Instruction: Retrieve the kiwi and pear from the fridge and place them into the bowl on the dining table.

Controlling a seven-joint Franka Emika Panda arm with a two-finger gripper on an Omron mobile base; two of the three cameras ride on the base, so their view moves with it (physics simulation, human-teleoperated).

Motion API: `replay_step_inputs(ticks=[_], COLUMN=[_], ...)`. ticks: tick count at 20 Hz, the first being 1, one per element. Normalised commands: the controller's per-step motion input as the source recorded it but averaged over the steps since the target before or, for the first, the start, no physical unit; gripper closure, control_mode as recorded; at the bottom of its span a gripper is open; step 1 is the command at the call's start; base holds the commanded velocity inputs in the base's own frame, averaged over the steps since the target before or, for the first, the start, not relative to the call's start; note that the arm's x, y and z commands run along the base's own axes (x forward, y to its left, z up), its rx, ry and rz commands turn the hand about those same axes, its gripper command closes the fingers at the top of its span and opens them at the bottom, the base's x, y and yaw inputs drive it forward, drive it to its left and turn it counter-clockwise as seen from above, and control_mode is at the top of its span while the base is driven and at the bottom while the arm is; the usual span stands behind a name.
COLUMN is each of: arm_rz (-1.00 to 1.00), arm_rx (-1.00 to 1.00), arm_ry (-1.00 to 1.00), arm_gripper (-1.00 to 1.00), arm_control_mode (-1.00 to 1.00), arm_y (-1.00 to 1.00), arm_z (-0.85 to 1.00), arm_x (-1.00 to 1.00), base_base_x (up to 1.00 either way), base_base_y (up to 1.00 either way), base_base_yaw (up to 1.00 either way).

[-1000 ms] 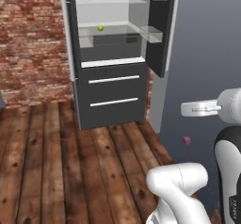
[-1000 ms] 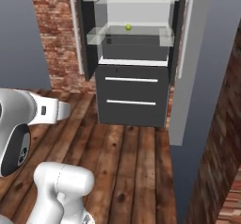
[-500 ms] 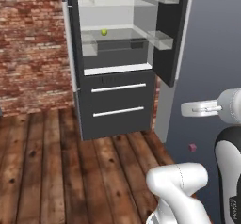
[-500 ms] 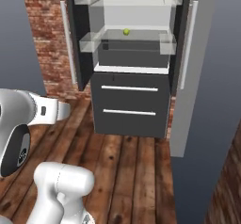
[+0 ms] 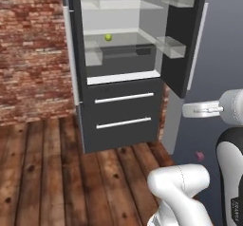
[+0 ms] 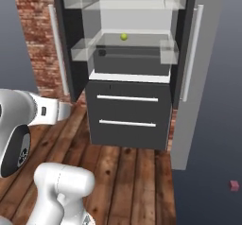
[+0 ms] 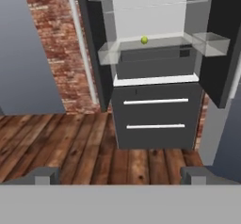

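1. Yellow-green pear is sitting on a glass shelf inside the fridge, doors hanging wide so it's reachable.
2. The gripper is facing it from well back, fingers spread fully apart with nothing between them, probably readying for a grab.
3. The kiwi isn't clearly showing.

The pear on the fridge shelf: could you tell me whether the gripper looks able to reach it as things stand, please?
Probably not yet. The fridge doors stand open and nothing blocks the pear on its glass shelf, but the open gripper is well back from the fridge over the wood floor; the base likely needs to drive closer.
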Motion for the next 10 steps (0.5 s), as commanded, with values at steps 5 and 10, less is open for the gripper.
replay_step_inputs(ticks=[5, 10], arm_rz=[0.0, 0.0], arm_rx=[0.0, 0.0], arm_ry=[0.0, 0.0], arm_gripper=[-1.0, -1.0], arm_control_mode=[1.0, 1.0], arm_y=[0.0, 0.0], arm_z=[0.0, 0.0], arm_x=[0.0, 0.0], base_base_x=[0.58, 0.55], base_base_y=[-0.23, -0.27], base_base_yaw=[0.0, 0.01])
